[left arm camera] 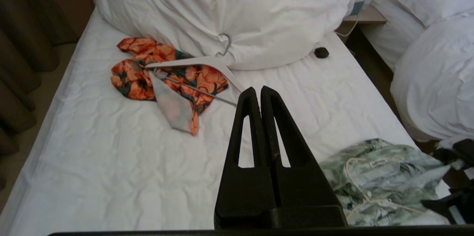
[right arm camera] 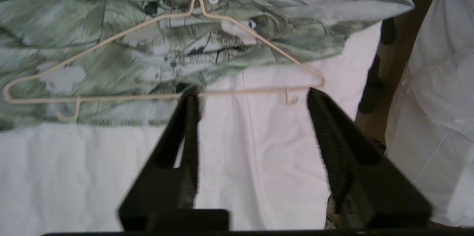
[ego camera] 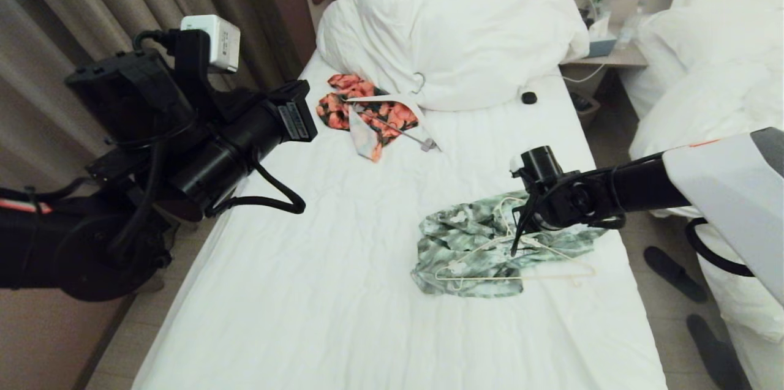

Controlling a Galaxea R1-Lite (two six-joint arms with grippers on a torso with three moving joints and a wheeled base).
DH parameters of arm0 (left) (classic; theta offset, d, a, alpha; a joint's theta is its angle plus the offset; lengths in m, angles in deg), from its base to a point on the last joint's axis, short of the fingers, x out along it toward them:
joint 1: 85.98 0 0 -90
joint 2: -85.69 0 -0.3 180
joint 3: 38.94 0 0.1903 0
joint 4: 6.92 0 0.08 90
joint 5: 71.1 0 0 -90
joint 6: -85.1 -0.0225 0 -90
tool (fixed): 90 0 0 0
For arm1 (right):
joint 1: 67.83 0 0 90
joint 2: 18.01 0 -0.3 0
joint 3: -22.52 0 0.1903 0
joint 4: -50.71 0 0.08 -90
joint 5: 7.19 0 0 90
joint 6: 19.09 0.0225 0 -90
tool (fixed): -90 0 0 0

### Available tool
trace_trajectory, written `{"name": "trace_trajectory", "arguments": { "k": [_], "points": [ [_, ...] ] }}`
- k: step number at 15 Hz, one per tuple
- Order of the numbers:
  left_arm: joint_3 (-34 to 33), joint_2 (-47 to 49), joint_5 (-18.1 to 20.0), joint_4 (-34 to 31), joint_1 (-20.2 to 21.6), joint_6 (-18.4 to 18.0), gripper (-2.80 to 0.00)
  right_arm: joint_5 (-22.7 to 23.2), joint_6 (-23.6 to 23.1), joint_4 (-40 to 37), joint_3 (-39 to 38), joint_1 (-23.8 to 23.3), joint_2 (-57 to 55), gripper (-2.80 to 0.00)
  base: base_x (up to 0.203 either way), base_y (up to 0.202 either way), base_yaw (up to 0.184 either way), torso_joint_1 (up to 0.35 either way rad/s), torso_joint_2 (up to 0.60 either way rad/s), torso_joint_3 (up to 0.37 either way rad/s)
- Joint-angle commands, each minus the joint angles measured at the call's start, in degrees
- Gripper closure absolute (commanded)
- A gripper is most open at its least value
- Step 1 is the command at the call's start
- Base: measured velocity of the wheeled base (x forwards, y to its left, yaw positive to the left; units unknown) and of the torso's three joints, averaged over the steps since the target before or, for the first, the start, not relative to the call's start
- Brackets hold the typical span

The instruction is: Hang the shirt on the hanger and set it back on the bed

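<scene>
The shirt (ego camera: 484, 243) lies crumpled on the bed (ego camera: 343, 292), on the robot's right half and near the mattress edge, well apart from the orange-red garment (ego camera: 361, 114) and the duvet (ego camera: 453, 29) up at the head. The hanger (right arm camera: 163, 58) lies flat on top of the shirt, its hook end up among the collar folds; one shoulder corner and part of the bottom bar overhang onto bare sheet. Right pincer (right arm camera: 251, 99) hangs well above that bottom bar, jaws spread wide and empty, the bar crossing below the tips. Left pincer (left arm camera: 261, 95) is held over the left side of the bed, jaws pressed together, holding nothing. Handling, as judged: the hanger looks light, thin and springy, hard to pinch flat against a soft mattress, likely to skate or twist. Best purchase seems to be the bottom bar where it lies over bare sheet, or the neck below the hook. The shirt is limp, light cloth, bunched; it will sag and drag. Collar or shoulder seam appears the place to take it, not the loose hem.
</scene>
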Motion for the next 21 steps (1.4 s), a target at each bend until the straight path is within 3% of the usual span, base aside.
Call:
{"name": "trace_trajectory", "arguments": {
  "k": [1,4,8,9,11,12,14,18,21],
  "points": [
    [-2.70,-3.53,-0.30,0.18,-0.25,-0.10,0.00,-0.38,0.43,0.27,-4.50,0.72,5.99,0.00,0.000,0.000,0.000,0.000,0.00,0.000],
    [-8.47,-8.66,-0.91,-0.71,0.10,-0.21,0.00,-0.58,1.23,1.18,-13.25,0.89,15.50,0.00,0.000,0.000,0.000,0.000,0.00,0.000],
    [-17.18,-14.27,-2.33,-1.78,3.75,-0.20,0.00,-0.62,1.80,2.23,-25.41,-0.41,33.30,0.00,0.000,0.000,0.000,0.000,0.00,0.000],
    [-20.04,-14.61,-4.15,-1.80,3.71,-0.17,0.00,-0.62,1.85,2.37,-29.50,-1.05,38.82,0.00,0.000,0.000,0.000,0.000,0.00,0.000],
    [-25.48,-15.15,-14.56,-1.48,3.24,-0.14,0.00,-0.65,1.86,2.82,-37.59,-1.98,49.79,0.00,0.000,0.000,0.000,0.000,0.00,0.000],
    [-26.94,-17.23,-18.01,-1.59,3.25,-0.26,0.00,-0.65,1.84,2.93,-40.83,-2.58,55.52,0.00,0.000,0.000,0.000,0.000,0.00,0.000],
    [-28.02,-24.96,-22.18,-3.50,3.58,-1.81,0.00,-0.66,1.79,2.77,-45.67,-3.84,65.47,0.00,0.000,0.000,0.000,0.000,0.00,0.000],
    [-29.44,-44.78,-25.60,-13.51,14.34,-4.74,0.00,-0.59,1.76,-2.29,-50.73,-6.71,83.87,0.00,0.000,0.000,0.000,0.000,0.00,0.000],
    [-30.91,-60.40,-25.81,-23.82,18.78,-4.98,0.00,-0.43,1.79,-7.25,-54.14,-12.59,95.98,0.00,0.000,0.000,0.000,0.000,0.00,0.000]
  ]
}}
